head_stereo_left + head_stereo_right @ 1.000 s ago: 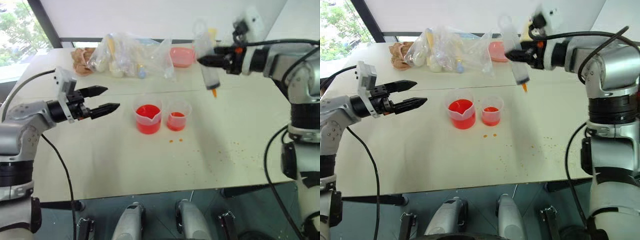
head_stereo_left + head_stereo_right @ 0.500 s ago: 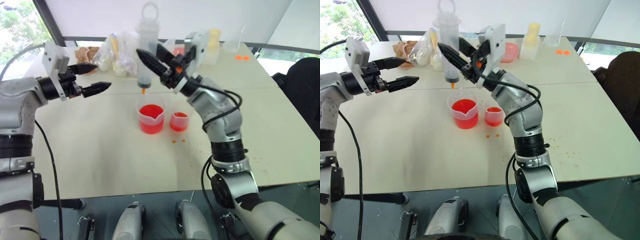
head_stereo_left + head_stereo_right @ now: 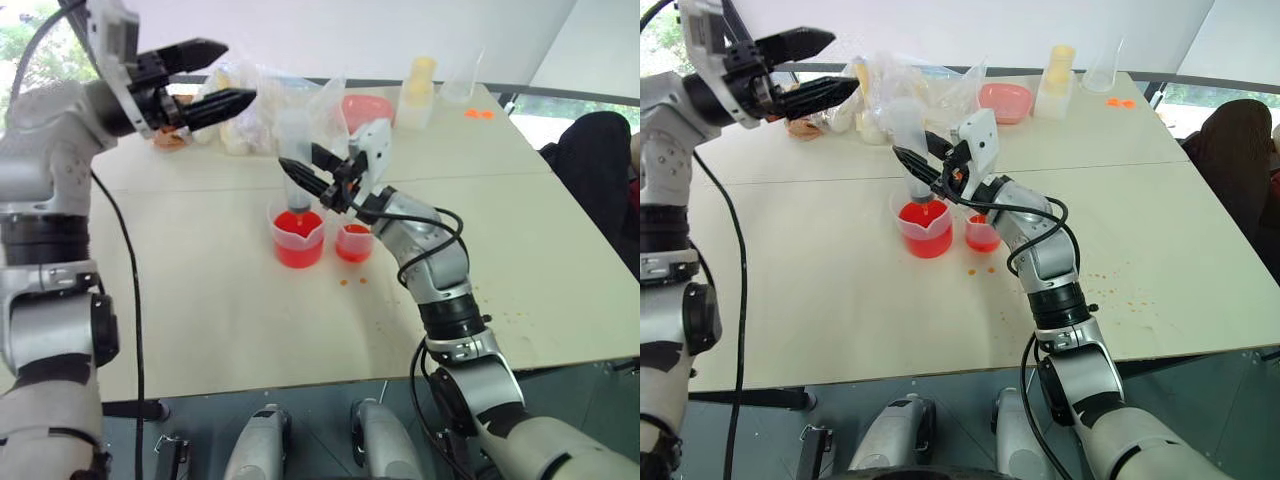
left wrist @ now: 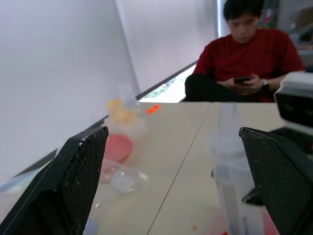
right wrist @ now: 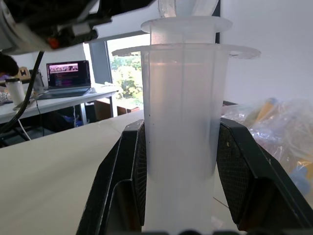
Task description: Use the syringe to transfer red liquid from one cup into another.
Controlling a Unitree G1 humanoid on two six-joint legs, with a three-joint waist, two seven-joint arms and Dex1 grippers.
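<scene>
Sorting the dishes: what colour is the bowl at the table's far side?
Pink bowl, clearest in the right eye view.

The left arm is lifted high on the robot's left side, and the left gripper [image 3: 218,74] points across toward the right with its two black fingers [image 4: 73,181] spread wide and nothing between them. The right arm bends at the elbow and reaches forward and to the left. The right gripper [image 3: 305,178] is clamped on the barrel of the syringe [image 5: 183,132], which stands upright.

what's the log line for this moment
right gripper: shut on syringe | tip in spouted cup | left gripper: open
</scene>
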